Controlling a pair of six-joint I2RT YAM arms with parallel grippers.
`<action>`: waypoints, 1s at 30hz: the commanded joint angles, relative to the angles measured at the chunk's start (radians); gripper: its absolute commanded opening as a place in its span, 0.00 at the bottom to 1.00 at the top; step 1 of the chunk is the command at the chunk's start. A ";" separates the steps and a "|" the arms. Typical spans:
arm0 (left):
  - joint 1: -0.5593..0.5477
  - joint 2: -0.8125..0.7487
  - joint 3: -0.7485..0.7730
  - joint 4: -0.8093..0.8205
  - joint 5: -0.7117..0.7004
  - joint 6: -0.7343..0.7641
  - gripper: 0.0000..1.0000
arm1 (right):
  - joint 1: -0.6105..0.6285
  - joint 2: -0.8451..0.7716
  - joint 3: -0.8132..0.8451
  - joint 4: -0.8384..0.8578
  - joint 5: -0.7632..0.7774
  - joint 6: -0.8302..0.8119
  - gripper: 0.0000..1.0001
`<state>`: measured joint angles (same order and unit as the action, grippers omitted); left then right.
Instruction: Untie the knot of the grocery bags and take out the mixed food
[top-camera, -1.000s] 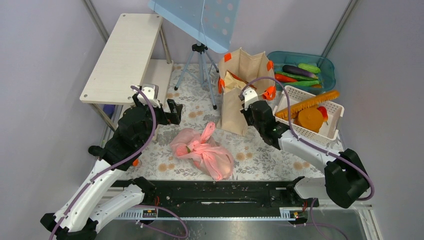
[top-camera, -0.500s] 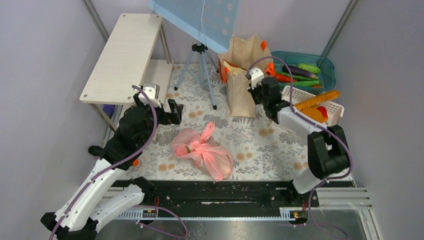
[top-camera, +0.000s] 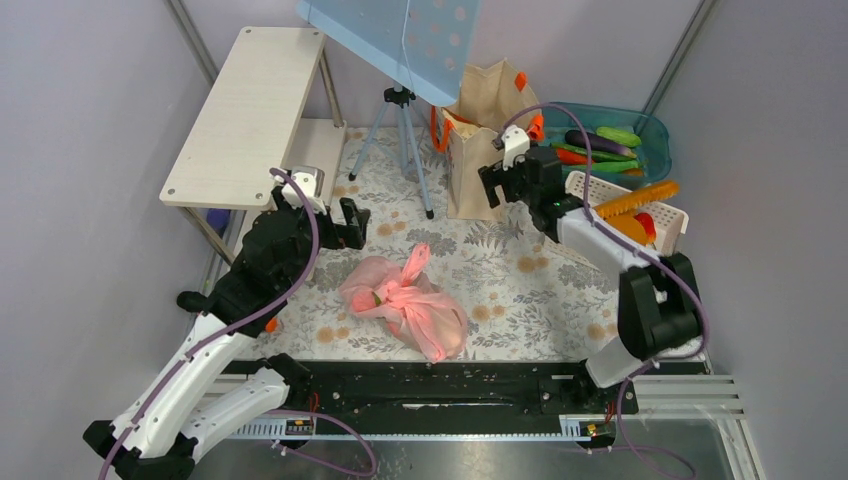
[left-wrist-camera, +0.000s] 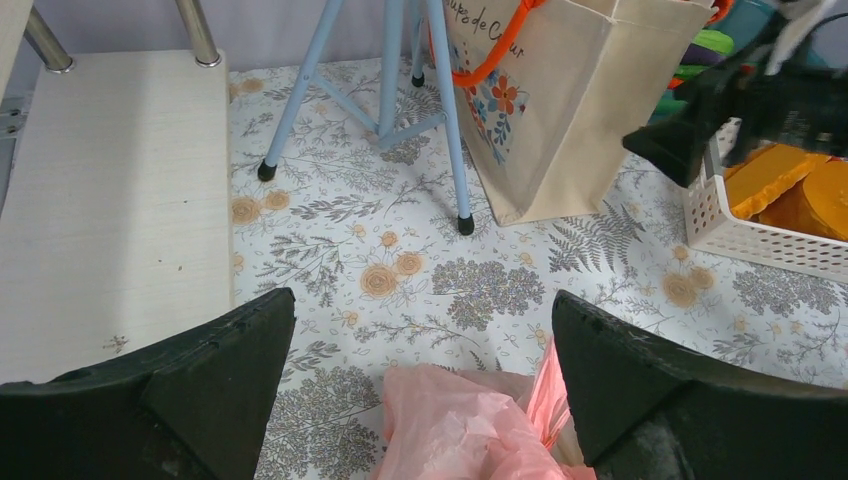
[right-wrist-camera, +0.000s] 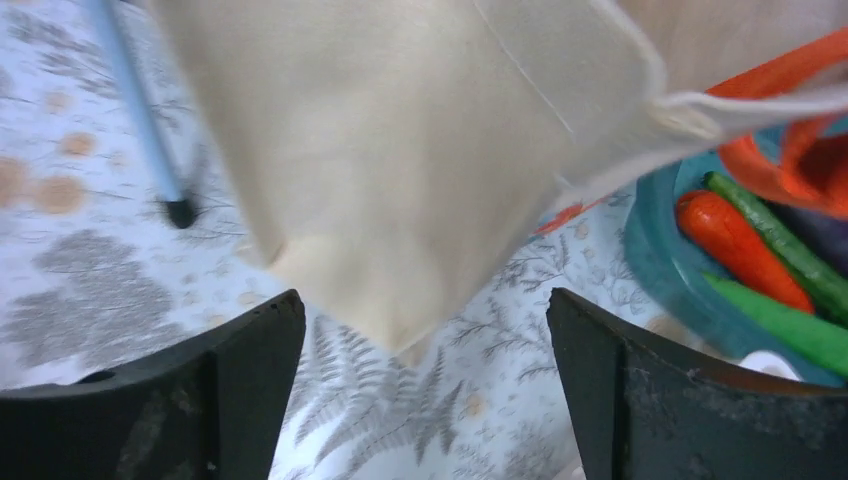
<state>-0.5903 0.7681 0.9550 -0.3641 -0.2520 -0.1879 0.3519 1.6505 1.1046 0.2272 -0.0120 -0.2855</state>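
The pink grocery bag (top-camera: 405, 305) lies knotted on the floral cloth at the table's centre, one handle loop (top-camera: 416, 260) sticking up. Of the mixed food, only a small green and red bit (top-camera: 377, 297) shows through the plastic. My left gripper (top-camera: 330, 222) hangs open just left of and behind the bag; in the left wrist view the bag's pink top (left-wrist-camera: 470, 425) lies below and between the spread fingers of this gripper (left-wrist-camera: 420, 320). My right gripper (top-camera: 500, 188) is open beside the beige tote (top-camera: 478, 125), nothing between its fingers (right-wrist-camera: 425, 310).
The tote (right-wrist-camera: 400, 150) stands upright at the back by a blue tripod (top-camera: 402, 140). A teal tub of vegetables (top-camera: 645, 130) and a white basket (top-camera: 668, 255) with orange foods are at the right. A white shelf (top-camera: 250, 110) stands at the back left.
The right gripper carried the tipped tote back and upright, then opened and let it go. The left arm and the pink bag have barely moved.
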 joint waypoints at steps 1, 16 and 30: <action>0.004 0.011 0.023 0.027 0.046 -0.004 0.99 | 0.000 -0.246 -0.061 -0.067 -0.138 0.164 0.99; 0.004 0.146 0.078 -0.047 0.201 -0.024 0.99 | 0.323 -0.716 -0.371 -0.271 -0.441 0.424 0.99; 0.004 0.214 0.084 -0.059 0.195 -0.018 0.99 | 0.629 -0.537 -0.327 -0.249 -0.177 0.355 0.97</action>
<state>-0.5903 0.9695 0.9890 -0.4419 -0.0803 -0.2035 0.9146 1.0695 0.7048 -0.0364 -0.2974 0.1040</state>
